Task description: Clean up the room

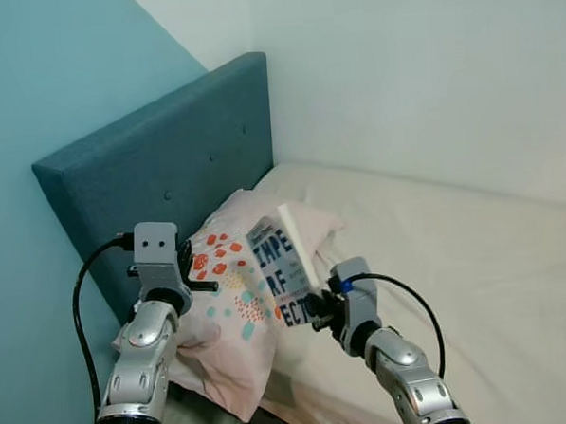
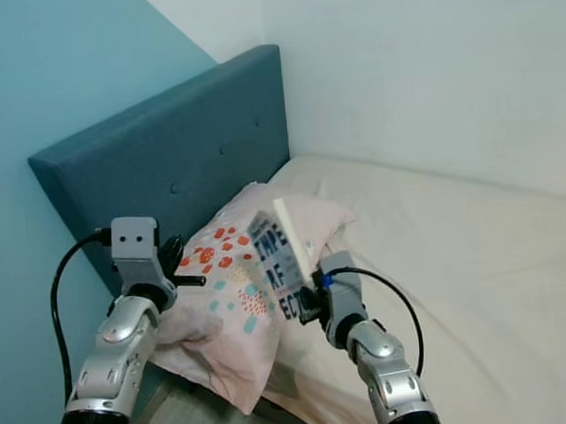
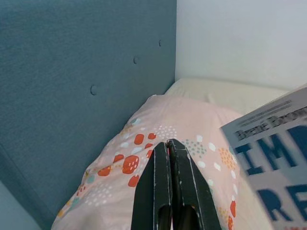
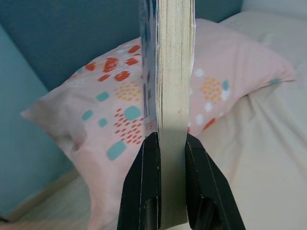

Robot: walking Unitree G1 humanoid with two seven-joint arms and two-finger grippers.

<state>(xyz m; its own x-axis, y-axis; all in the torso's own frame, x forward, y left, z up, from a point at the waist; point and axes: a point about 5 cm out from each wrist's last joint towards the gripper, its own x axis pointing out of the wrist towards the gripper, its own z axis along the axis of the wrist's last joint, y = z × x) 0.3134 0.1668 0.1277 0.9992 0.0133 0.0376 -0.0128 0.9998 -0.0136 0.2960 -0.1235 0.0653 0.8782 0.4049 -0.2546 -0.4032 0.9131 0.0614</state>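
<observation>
A grey paperback book (image 1: 281, 269) with blue letters stands upright in the air above the bed, my right gripper (image 1: 318, 305) shut on its lower edge. In the right wrist view the book's page block (image 4: 173, 62) rises between the two black fingers (image 4: 144, 187). Behind it lies a pink pillow (image 1: 233, 310) with red, orange and teal spots, leaning at the teal headboard (image 1: 167, 171). My left gripper (image 1: 209, 285) is shut with nothing in it, hovering just over the pillow (image 3: 182, 124) to the book's left.
The bed (image 1: 475, 259) has a cream sheet and stretches off to the right. A teal wall (image 1: 39, 82) lies to the left and a white wall (image 1: 418, 62) behind. A strip of floor (image 2: 179, 407) runs by the bed's near side.
</observation>
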